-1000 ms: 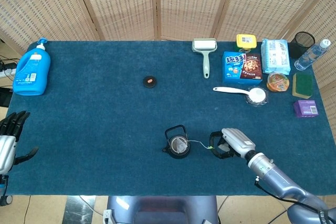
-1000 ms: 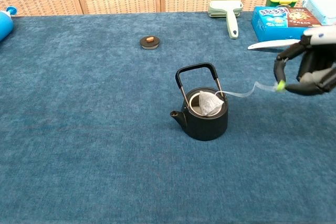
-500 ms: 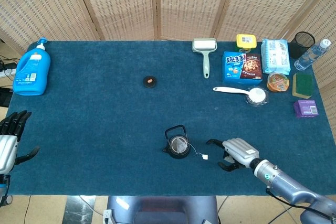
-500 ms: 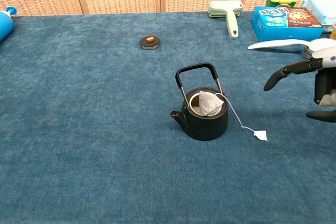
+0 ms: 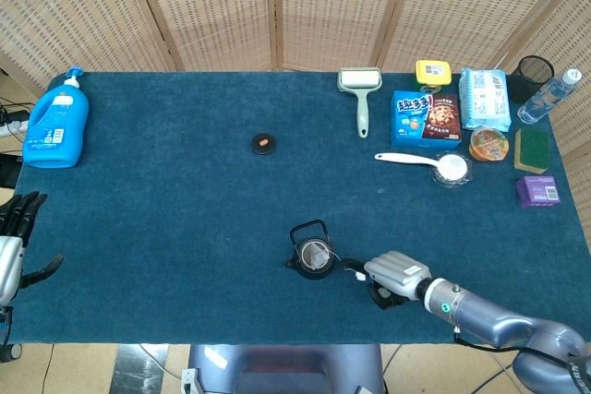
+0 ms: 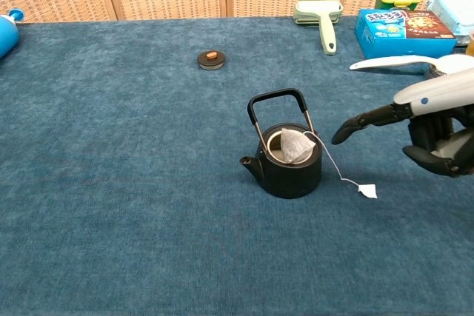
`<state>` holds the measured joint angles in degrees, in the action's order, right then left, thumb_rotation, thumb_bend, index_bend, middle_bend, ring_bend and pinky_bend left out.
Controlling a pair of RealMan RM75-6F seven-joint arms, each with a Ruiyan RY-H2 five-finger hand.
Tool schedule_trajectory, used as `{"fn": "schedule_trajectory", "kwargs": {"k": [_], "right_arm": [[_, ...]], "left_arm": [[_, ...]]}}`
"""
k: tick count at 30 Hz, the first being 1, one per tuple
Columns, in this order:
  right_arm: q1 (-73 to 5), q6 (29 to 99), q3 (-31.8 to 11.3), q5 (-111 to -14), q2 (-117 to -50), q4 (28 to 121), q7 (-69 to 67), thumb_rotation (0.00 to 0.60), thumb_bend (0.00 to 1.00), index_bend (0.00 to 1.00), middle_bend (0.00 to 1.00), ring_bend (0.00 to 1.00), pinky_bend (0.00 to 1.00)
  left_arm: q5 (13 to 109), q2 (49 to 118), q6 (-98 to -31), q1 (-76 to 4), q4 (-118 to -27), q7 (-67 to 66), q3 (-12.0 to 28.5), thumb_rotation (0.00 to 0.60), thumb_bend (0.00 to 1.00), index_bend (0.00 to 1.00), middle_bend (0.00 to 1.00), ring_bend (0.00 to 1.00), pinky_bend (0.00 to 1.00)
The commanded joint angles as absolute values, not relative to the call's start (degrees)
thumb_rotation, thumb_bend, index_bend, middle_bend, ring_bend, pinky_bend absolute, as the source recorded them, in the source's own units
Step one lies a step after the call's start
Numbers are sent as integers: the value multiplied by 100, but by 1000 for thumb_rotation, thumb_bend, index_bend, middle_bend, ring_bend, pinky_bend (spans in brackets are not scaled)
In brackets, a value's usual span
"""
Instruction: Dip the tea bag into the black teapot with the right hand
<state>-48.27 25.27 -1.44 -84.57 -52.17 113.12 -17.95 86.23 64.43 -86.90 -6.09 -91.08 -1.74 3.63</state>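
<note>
Right now my right hand [image 6: 433, 127] hovers just to the right of the black teapot [image 6: 287, 159], low over the blue cloth, holding nothing. One finger [image 6: 363, 119] sticks out toward the pot, the rest are curled loosely under the palm w/ gaps between them, so I'd call it open-handed, not gripping. In the head view the same hand [image 5: 395, 274] sits just beside the pot's right side, arm trailing off toward the bottom right corner.

Tea bag [image 6: 297, 145] sits in the mouth of the teapot, its top corner poking above the rim. Its string [image 6: 332, 163] runs over the rim on the right and down to the cloth, ending in a small white tag [image 6: 366, 191] lying flat on the table [image 6: 133, 205], below and apart from my hand. Pot handle stands upright, spout points left in the chest view.

Left hand [image 5: 17, 237] is at the far left edge of the table in the head view, fingers spread, nothing in it.

Other stuff: small round teapot lid [image 6: 211, 58] further back on the cloth, well apart from the pot; blue detergent bottle [image 5: 57, 121] far left; lint roller [image 5: 360, 89], biscuit box [image 5: 425, 118] and white spoon [image 5: 427, 162] at the back right.
</note>
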Motion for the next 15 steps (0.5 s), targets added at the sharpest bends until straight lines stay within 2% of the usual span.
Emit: {"fn": "schedule_trajectory", "kwargs": {"k": [1,15], "right_arm": [[-5015,2364,-270,-8255,-5324,11289,-1689,600,836,3,1000,1000,1000],[-5504,2080,-430,-7419,-5645,11135,-1198,600,838,0,1000,1000,1000]], "left_arm": [[8610,6443,-8689,-602,-9094,-160,363,600,242,0,61,0,85],[8555,6475,-8647,-598,-9004,-85,367,600,241,0,61,0,85]]}}
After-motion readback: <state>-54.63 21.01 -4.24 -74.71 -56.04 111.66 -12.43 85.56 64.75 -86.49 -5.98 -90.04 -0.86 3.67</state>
